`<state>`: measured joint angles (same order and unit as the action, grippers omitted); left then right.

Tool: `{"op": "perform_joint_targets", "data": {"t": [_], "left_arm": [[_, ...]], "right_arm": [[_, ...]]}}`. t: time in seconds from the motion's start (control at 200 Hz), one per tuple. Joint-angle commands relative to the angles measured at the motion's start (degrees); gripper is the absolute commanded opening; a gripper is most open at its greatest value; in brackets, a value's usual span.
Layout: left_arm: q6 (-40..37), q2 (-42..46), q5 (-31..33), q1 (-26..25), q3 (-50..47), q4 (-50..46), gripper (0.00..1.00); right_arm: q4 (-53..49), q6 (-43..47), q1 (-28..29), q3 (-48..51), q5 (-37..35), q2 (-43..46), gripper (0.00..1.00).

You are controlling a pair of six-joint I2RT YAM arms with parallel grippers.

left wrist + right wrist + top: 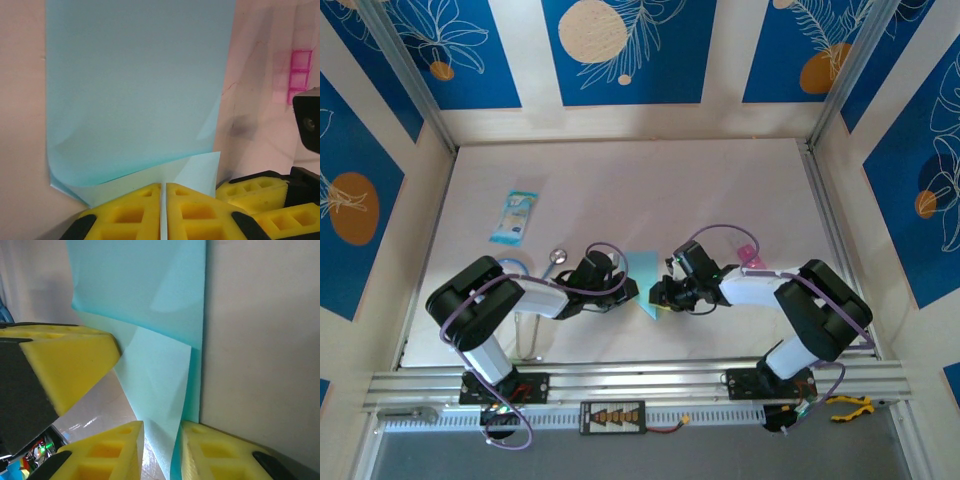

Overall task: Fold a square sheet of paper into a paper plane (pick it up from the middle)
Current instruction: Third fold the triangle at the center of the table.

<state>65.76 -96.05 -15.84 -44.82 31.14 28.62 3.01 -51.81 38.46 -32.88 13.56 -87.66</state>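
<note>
The square sheet of paper (pixel 645 270) is light blue and lies mid-table between my two grippers, its near edge lifted and folded up. My left gripper (pixel 628 290) is shut on that raised edge; in the left wrist view the sheet (pixel 135 85) spreads flat ahead and a pale flap runs down into the slit of the gripper (pixel 163 184). My right gripper (pixel 660 295) comes in from the right. In the right wrist view its fingers (pixel 162 424) stand apart around a folded corner of the paper (pixel 145 290), which rests against the right-hand finger (pixel 210 450).
A blue-and-white printed packet (pixel 515 215) lies at the back left. A small pink item (pixel 750 252) sits beside the right arm. A small round metal piece (pixel 558 256) lies near the left arm. The two grippers nearly touch each other at the paper's near edge.
</note>
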Motion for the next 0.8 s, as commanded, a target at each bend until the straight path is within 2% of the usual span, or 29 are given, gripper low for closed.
{"op": "perform_joint_targets", "data": {"t": [0.0, 0.545, 0.655, 0.795], "left_arm": [[-1.59, 0.2, -0.34, -0.36, 0.86, -2.2, 0.11], [-2.06, 0.45, -0.42, -0.37, 1.3, -3.21, 0.11], [-2.61, 0.9, -0.51, -0.36, 1.4, -3.31, 0.12], [-4.81, 3.32, -1.45, 0.2, 2.87, -4.94, 0.19]], "right_arm": [[2.56, -0.72, 0.01, 0.37, 1.38, -0.67, 0.26], [7.54, 0.65, -3.45, -0.76, 4.54, -3.31, 0.25], [7.63, 1.41, -3.81, -0.92, 4.62, -3.94, 0.19], [7.19, 2.24, -3.92, -0.91, 4.54, -4.88, 0.09]]}}
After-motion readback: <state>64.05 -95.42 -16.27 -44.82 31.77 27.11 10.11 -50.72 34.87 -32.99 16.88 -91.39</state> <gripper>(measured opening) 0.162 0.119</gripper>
